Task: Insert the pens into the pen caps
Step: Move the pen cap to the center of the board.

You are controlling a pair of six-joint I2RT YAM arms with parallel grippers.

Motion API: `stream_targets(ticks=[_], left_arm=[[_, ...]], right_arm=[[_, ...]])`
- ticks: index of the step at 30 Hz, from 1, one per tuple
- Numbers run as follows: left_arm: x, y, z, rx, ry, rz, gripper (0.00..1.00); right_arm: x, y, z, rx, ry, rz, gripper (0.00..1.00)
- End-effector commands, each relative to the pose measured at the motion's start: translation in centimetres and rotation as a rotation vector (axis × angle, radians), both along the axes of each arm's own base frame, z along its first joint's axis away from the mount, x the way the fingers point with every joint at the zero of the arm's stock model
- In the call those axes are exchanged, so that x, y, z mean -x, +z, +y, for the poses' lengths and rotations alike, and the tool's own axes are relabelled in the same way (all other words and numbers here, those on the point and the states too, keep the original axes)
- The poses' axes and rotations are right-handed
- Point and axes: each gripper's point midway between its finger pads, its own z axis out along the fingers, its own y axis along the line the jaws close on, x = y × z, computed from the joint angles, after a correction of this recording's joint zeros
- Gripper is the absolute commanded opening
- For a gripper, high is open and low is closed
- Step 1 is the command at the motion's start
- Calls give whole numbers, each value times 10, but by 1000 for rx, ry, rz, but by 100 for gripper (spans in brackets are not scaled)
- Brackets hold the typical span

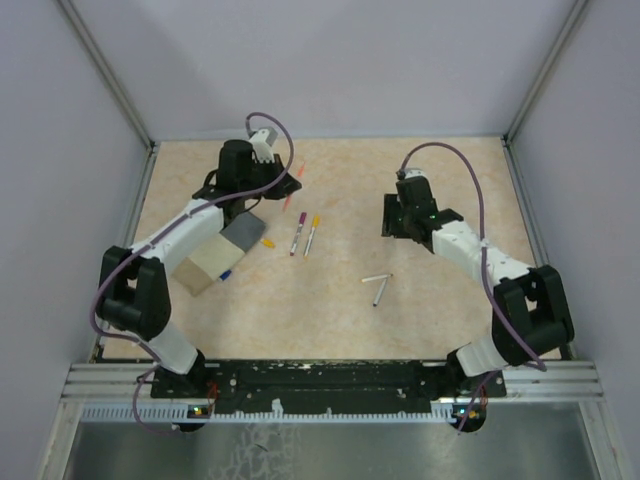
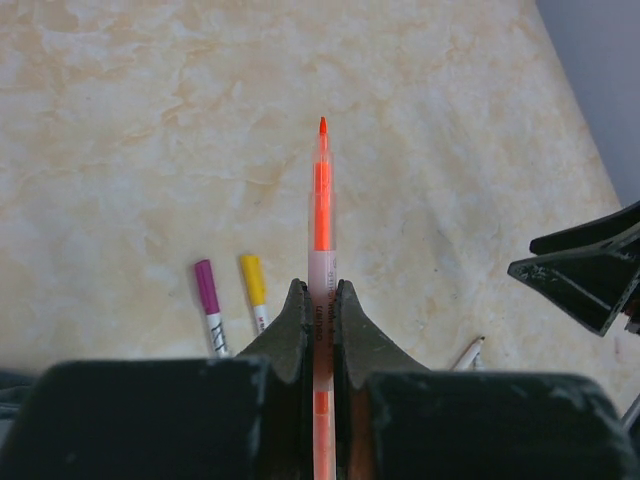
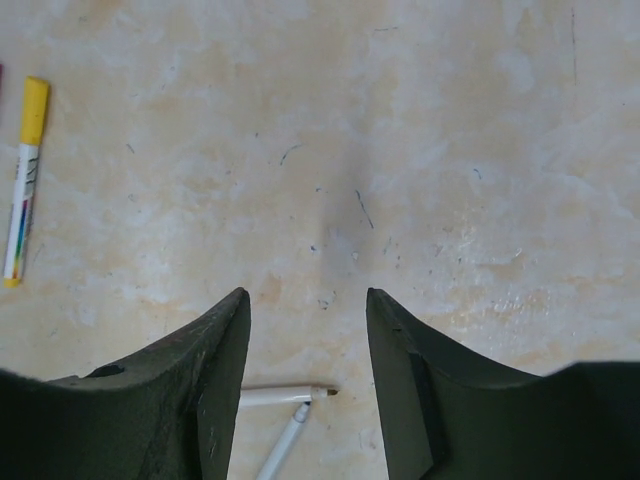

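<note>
My left gripper is shut on an orange pen and holds it above the table at the back left; its bare orange tip points away from the jaws. The pen also shows in the top view. A magenta-capped pen and a yellow-capped pen lie side by side below it. An orange cap lies loose beside them. Two uncapped white pens lie crossed at the tips. My right gripper is open and empty above the table, just beyond those two.
A beige box with a grey lid lies under my left forearm, with a small blue piece at its near edge. Metal frame rails and walls bound the table on the left, right and back.
</note>
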Motion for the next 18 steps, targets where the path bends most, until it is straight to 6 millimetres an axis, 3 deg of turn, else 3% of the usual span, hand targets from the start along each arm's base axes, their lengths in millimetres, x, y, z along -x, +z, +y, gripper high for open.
stream_targets(ticks=[1, 6, 10, 14, 18], left_arm=[[4, 39, -21, 54, 66, -28, 0], [16, 39, -50, 15, 58, -16, 0], [21, 39, -56, 23, 43, -27, 0], [24, 45, -50, -20, 21, -71, 0], [37, 41, -48, -37, -29, -82, 0]], right_arm=[[1, 34, 12, -125, 10, -104, 51], [9, 38, 18, -159, 29, -96, 52], [8, 36, 13, -129, 9, -83, 53], [11, 35, -21, -7, -136, -71, 53], [34, 28, -66, 92, -381, -53, 54]])
